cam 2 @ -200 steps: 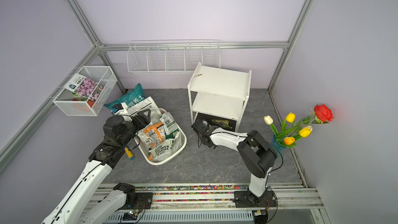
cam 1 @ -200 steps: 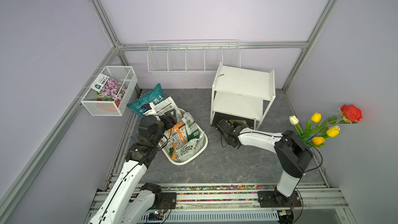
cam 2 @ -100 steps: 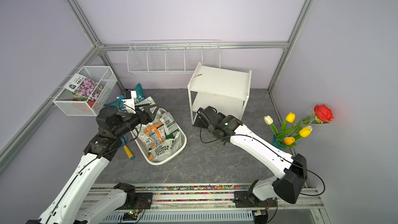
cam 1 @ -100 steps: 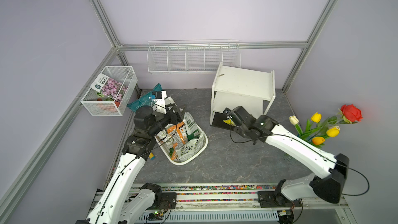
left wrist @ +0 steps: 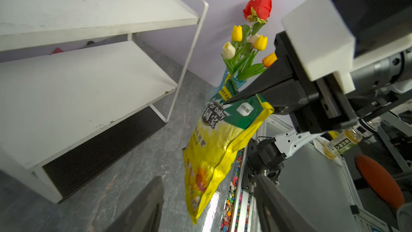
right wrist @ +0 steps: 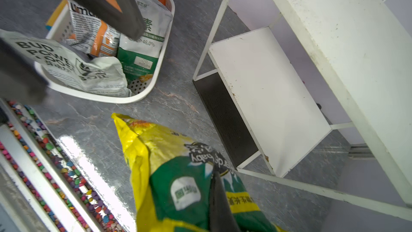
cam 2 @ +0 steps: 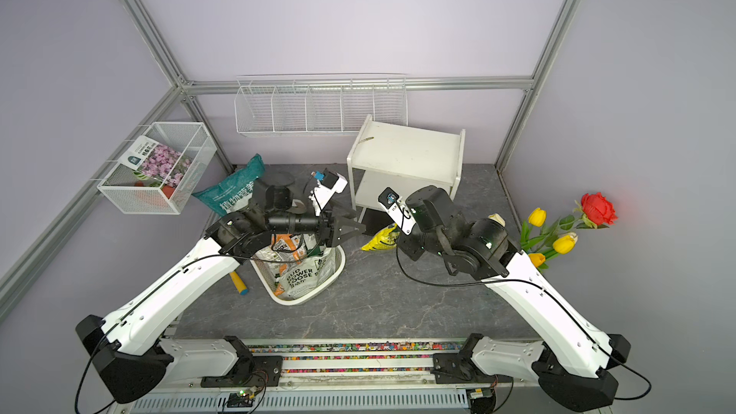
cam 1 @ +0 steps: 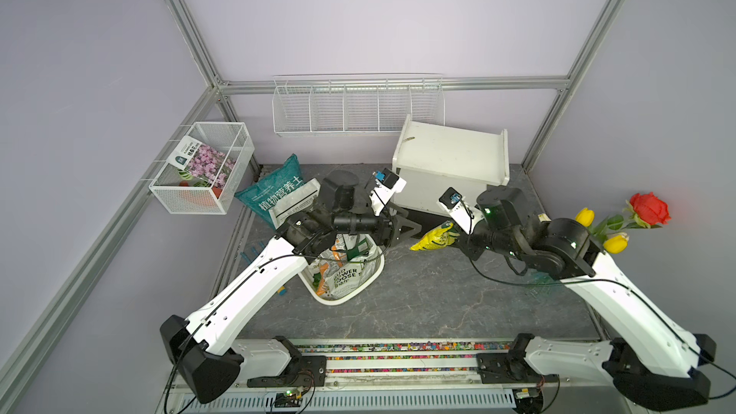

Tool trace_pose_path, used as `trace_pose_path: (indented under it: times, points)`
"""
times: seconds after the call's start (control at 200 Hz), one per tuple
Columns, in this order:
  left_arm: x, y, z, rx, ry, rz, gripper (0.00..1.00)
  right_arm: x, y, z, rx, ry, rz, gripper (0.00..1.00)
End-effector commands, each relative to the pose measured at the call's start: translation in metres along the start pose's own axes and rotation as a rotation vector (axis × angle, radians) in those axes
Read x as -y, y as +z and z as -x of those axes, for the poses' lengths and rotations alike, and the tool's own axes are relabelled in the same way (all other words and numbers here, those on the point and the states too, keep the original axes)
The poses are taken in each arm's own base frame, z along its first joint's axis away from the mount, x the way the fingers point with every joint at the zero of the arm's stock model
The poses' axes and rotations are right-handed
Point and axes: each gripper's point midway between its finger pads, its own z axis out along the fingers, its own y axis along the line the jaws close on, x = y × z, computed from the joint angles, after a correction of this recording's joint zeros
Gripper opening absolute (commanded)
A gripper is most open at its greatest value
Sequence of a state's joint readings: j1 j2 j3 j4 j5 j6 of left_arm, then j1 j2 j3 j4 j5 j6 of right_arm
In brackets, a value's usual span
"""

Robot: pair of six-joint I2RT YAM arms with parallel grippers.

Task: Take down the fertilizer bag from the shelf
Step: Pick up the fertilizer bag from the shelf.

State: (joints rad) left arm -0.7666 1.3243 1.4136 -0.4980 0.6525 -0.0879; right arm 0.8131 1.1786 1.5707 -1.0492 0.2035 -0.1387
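The fertilizer bag (cam 1: 432, 237), one yellow-and-green pouch, hangs just ahead of the left gripper (cam 1: 412, 221). That arm reaches level above one white basket (cam 1: 330, 302) holding several bags, its jaws partly open and empty. The right gripper (left wrist: 226, 102), on a raised bent arm, pinches the bag's top tight beside one two-board shelf (cam 1: 450, 153).
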Motion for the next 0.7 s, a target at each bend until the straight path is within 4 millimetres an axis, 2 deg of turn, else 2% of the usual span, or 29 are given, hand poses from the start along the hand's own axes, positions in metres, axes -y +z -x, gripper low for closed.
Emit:
trace_pose_path:
  times: [0.0, 0.225, 0.36, 0.42, 0.56, 0.62, 0.675, 0.695]
  points:
    - [0.013, 0.013, 0.001, -0.044, 0.063, -0.042, 0.67, -0.008, -0.016, 0.017, 0.074, 0.065, 0.065, 0.00]
    - [0.025, 0.048, -0.025, -0.146, 0.068, -0.078, 0.68, -0.007, -0.013, 0.019, 0.045, 0.096, 0.064, 0.00]
    - [0.024, 0.055, -0.031, -0.160, 0.063, -0.070, 0.67, -0.007, -0.011, 0.020, 0.038, 0.098, 0.065, 0.00]
    - [0.024, 0.055, -0.030, -0.153, 0.071, -0.057, 0.64, -0.009, -0.011, 0.022, 0.041, 0.101, 0.078, 0.00]
    - [0.023, 0.056, -0.025, -0.127, 0.084, -0.048, 0.31, -0.010, -0.010, 0.022, 0.050, 0.113, 0.082, 0.00]
    - [0.022, 0.058, -0.024, -0.128, 0.084, -0.047, 0.10, -0.009, -0.009, 0.021, 0.049, 0.114, 0.075, 0.00]
    - [0.021, 0.060, -0.025, -0.130, 0.081, -0.047, 0.00, -0.009, -0.007, 0.019, 0.042, 0.116, 0.070, 0.00]
    - [0.021, 0.060, -0.025, -0.131, 0.079, -0.048, 0.00, -0.009, -0.005, 0.018, 0.037, 0.116, 0.072, 0.00]
